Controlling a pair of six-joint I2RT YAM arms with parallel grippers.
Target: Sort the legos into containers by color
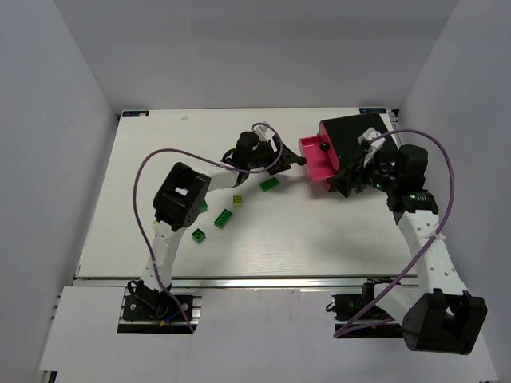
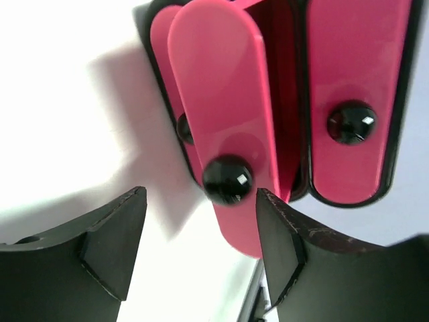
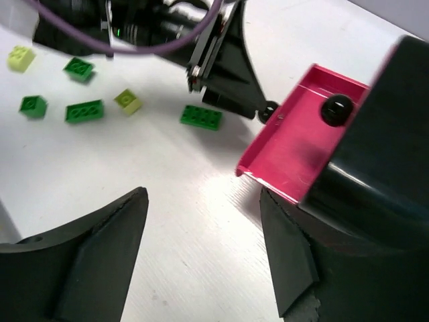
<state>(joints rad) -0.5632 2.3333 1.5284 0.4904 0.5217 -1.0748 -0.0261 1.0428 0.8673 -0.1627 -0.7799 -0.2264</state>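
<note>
The containers are a black drawer box (image 1: 355,140) at the back right, with one magenta drawer (image 1: 317,162) pulled out toward the left. My left gripper (image 1: 303,162) is open, and the drawer's round dark knob (image 2: 228,179) sits between its fingers, close to the right one. My right gripper (image 1: 346,188) is open and empty beside the box's near side (image 3: 375,168). Dark green legos (image 1: 269,184) (image 1: 223,218) (image 1: 197,234) and two lime ones (image 1: 238,199) lie on the table left of the drawer. No red lego shows.
In the right wrist view several green and lime bricks (image 3: 84,111) lie at the upper left, below the left arm's wrist (image 3: 161,27). Purple cables loop over both arms. White walls enclose the table on three sides.
</note>
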